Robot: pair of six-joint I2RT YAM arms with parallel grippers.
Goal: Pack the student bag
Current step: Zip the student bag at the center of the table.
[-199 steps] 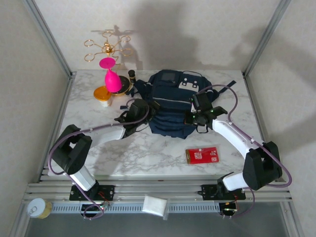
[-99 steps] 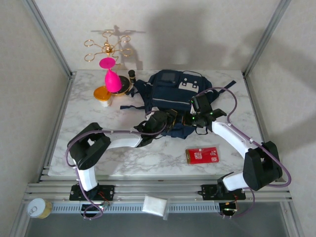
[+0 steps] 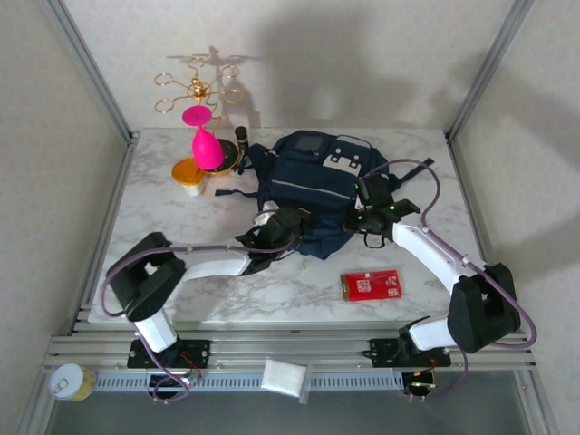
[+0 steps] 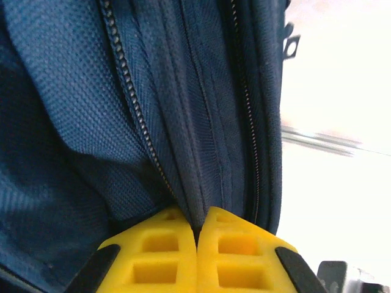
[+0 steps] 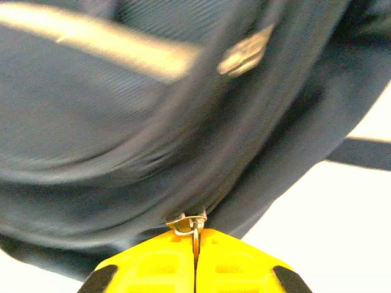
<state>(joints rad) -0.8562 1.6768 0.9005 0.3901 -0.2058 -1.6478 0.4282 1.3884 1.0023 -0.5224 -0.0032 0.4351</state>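
Blue student bag lies in the middle of my top view, my left gripper pinching its cloth and my right gripper pinching its zip pull, so I think it's only being opened, with the red card waiting outside.

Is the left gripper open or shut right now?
Shut. The left gripper has its yellow fingers pressed together, pinching a fold of the student bag beside a zipper.

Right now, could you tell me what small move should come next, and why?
The right jaws are shut on the metal zipper pull of the student bag, and the left jaws pinch a fabric fold beside a zipper, bracing it. So probably draw the pull slowly along its track.
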